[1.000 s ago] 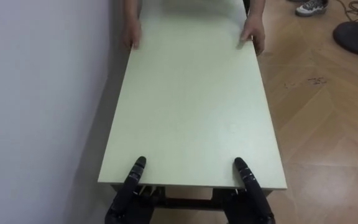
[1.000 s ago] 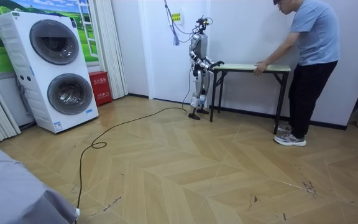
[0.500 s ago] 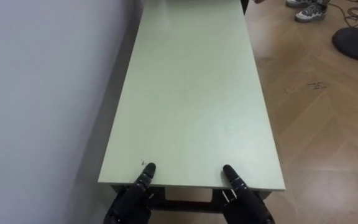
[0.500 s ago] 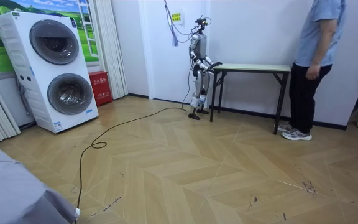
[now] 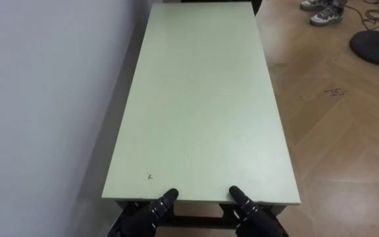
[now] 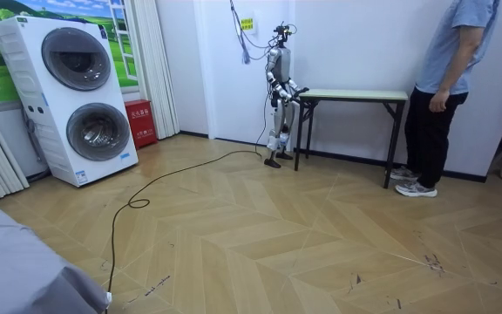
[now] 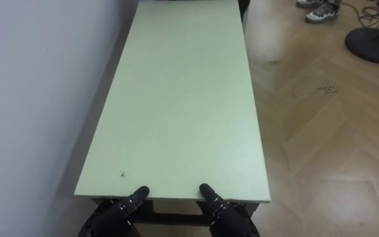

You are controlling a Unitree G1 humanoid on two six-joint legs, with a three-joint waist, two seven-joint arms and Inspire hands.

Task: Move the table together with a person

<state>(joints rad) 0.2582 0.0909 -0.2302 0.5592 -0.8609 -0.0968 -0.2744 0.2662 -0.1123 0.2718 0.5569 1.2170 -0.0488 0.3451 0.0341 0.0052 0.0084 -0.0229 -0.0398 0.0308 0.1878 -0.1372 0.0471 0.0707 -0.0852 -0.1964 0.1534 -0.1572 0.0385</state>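
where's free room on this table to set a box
The table top is bare from the wall side to the floor side, out to its far end. Only the near edge is crowded, by the left hand and right hand.

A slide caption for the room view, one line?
Robot at one end of the table by the wall; person stands at the other.

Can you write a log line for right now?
left hand: near edge of pale green rectangular table | right hand: same edge | person: far end, not touching table
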